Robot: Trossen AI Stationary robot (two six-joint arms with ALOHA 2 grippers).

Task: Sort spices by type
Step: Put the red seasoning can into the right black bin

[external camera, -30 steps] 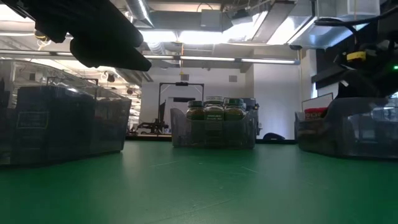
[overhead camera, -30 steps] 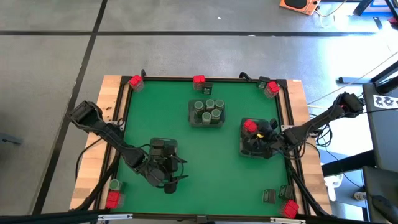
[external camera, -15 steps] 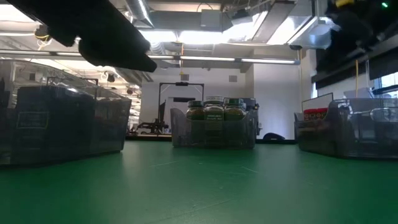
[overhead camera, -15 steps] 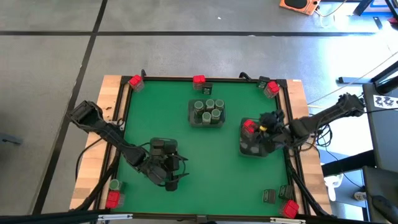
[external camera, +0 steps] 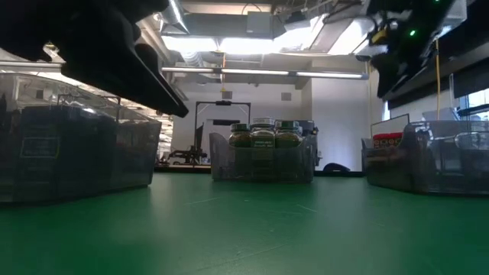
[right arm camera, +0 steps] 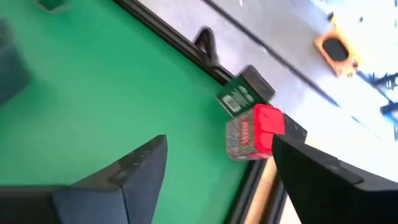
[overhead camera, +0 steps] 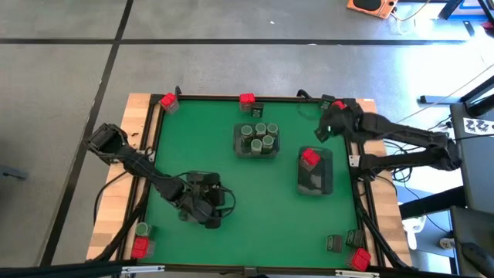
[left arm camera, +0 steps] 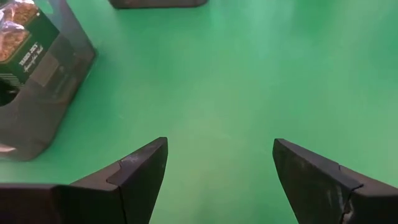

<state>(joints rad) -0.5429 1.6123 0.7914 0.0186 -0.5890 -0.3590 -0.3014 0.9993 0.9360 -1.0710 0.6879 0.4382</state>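
Observation:
Round grey-green jars [overhead camera: 257, 139] stand in the middle tray [external camera: 262, 162]. A red box [overhead camera: 310, 157] sits in the right tray [overhead camera: 316, 179]. A dark tin [left arm camera: 22, 46] shows inside the left tray [overhead camera: 202, 182]. My left gripper [left arm camera: 217, 149] is open over bare mat beside that tray, well short of the table's near edge [overhead camera: 208, 219]. My right gripper [right arm camera: 217, 146] is open and high above the far right corner [overhead camera: 321, 130]. A loose red box [right arm camera: 254, 132] and a dark tin [right arm camera: 244, 94] lie ahead of it at the table's border.
More loose spices sit on the rim: red boxes at the far left corner [overhead camera: 167, 100] and far middle [overhead camera: 246, 99], a jar [overhead camera: 141, 229] and red box [overhead camera: 140, 247] near left, a dark tin [overhead camera: 334, 243] and red box [overhead camera: 360, 259] near right. Green mat lies bare between the trays.
My right gripper has risen from the right tray and swung toward the table's far right corner; the red box stays in that tray. My left arm has shifted only slightly beside the left tray.

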